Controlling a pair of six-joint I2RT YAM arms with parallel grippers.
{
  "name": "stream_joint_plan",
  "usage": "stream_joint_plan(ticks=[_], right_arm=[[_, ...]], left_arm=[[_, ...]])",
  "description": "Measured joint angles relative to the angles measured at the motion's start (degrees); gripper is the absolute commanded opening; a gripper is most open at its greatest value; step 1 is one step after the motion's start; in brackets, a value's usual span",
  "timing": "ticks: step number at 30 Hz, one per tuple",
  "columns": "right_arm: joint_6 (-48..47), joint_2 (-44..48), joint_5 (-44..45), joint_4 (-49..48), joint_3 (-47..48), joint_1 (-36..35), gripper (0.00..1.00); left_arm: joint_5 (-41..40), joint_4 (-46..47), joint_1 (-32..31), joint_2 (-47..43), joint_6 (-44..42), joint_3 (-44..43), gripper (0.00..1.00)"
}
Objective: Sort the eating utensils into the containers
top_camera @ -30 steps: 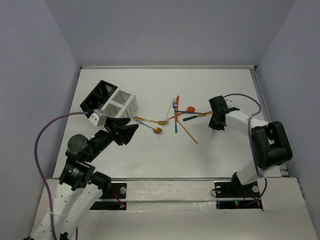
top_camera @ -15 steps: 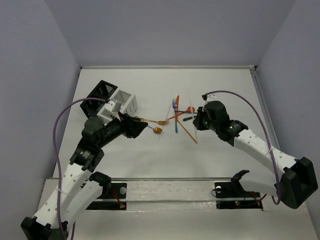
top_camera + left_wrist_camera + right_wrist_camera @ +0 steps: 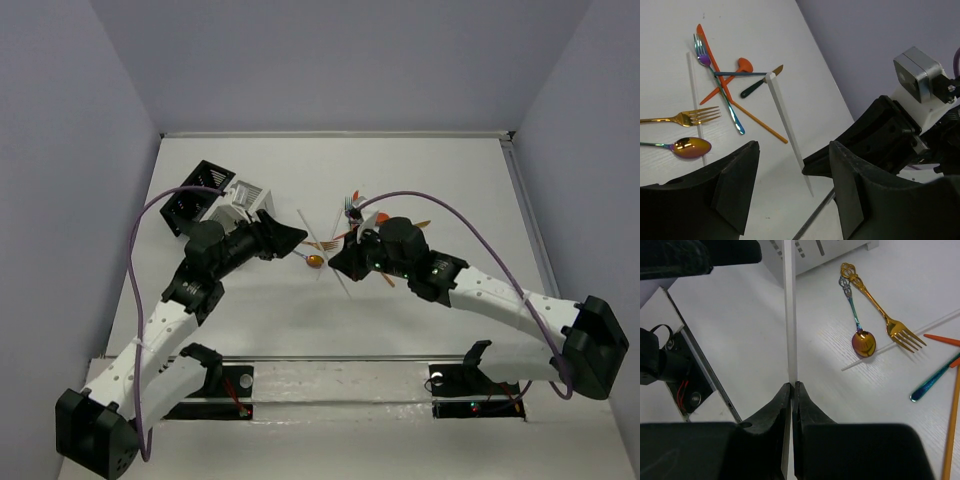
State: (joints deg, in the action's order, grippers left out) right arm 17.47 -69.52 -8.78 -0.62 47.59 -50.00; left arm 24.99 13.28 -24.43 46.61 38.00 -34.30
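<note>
Our right gripper is clamped on a white stick, held above the table; our left gripper gapes empty. The fork, spoon and the rest lie unsorted outside the caddies.

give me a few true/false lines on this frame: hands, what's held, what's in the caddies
1. The right hand is shut on a white stick. True.
2. The left hand grips the gold fork. False: it is open and empty; the fork lies on the table.
3. The spoon lies on the table beside the gold fork. True.
4. The held white stick sits in the white caddy. False: it is in the right hand, outside the caddy.
</note>
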Motion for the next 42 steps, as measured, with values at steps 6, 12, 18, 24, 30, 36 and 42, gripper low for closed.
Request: stream_joint_plan(ticks=[6,12,18,24,30,36,42], right_arm=[[0.0,-1.4,-0.7,-1.7,0.0,-1.0,0.07],[0.0,-1.4,-1.7,-3.3,0.0,-1.9,0.07],[0.5,-1.5,-2.4,-4.7,-0.1,-2.3,0.07],[1.0,-2.2,-2.7,-6.3,-0.7,-2.4,0.11],[2.2,-1.6,-2.1,-7.1,-1.6,-2.6,0.61],[1.3,5.5,2.1,-5.4,-2.7,-2.6,0.77],[0.2,13.9,11.3,-5.0,-6.3,-2.6,0.7]], left_arm=[[-1.0,4.5,-1.0,5.2,3.4,1.7,0.67],[-3.6,6.4,-2.2,7.6,3.9,1.7,0.59],[-6.7,8.6,-3.8,8.2,4.2,1.7,0.32],[-8.1,10.9,-5.4,8.5,4.5,1.4,0.06],[-12.1,8.1,-6.0,8.2,2.7,0.4,0.06],[-23.5,-1.6,-5.9,7.5,-3.2,-7.9,0.06],[-35.1,-6.6,-1.8,8.2,-8.9,-20.1,0.06]])
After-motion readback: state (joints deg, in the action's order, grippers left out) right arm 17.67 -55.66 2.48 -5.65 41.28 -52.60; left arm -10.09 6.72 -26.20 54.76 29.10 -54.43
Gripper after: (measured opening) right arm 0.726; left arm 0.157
